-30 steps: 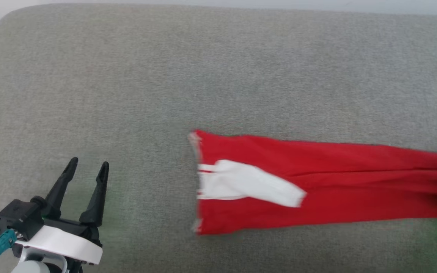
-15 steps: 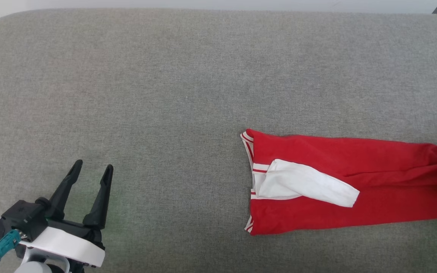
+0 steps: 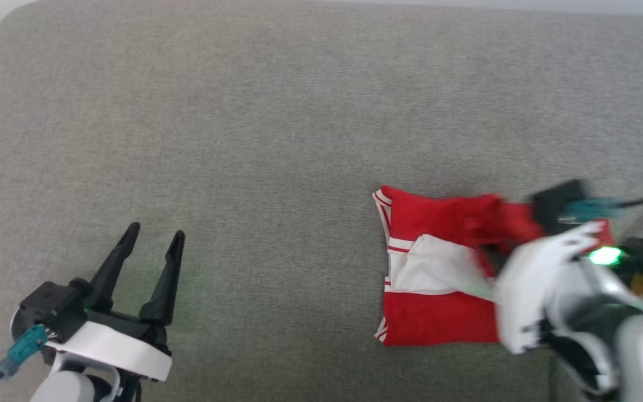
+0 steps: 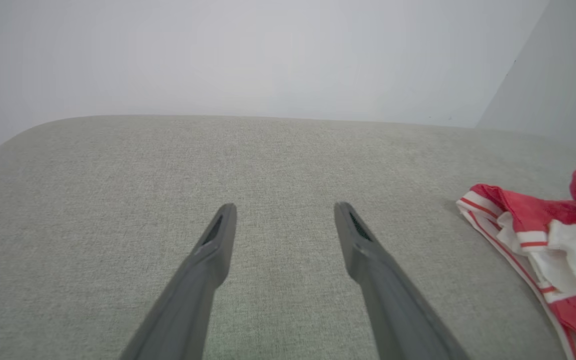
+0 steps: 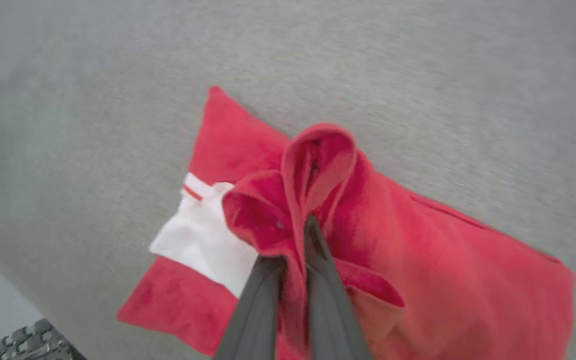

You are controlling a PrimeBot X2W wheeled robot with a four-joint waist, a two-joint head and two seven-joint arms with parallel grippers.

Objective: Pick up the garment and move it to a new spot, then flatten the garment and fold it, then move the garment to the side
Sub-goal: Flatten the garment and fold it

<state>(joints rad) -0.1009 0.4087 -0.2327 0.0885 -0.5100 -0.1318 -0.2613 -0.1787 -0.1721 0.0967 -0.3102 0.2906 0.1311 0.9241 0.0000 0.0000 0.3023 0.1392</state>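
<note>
The garment (image 3: 433, 268), a red shirt with a white sleeve and striped trim, lies on the grey cushion (image 3: 277, 123) at the right. In the right wrist view my right gripper (image 5: 295, 235) is shut on a bunched red fold of the garment (image 5: 418, 280), lifted over the rest of the cloth. In the head view my right arm (image 3: 567, 290) is blurred and covers the garment's right part. My left gripper (image 3: 154, 240) stands open at the lower left, well apart from the cloth. The left wrist view shows the left gripper (image 4: 283, 212) open over bare cushion, the garment (image 4: 543, 235) at its right.
The grey cushion's rounded back edge (image 4: 268, 117) meets a pale wall (image 4: 268, 55). Wide bare cushion lies between my left gripper and the garment. A dark treaded wheel (image 5: 33, 342) shows at the lower left of the right wrist view.
The stretched-out garment has been doubled over: my right gripper has come in from the right, carrying the red end leftward over the rest. The head view shifted a little; the left gripper stays open.
</note>
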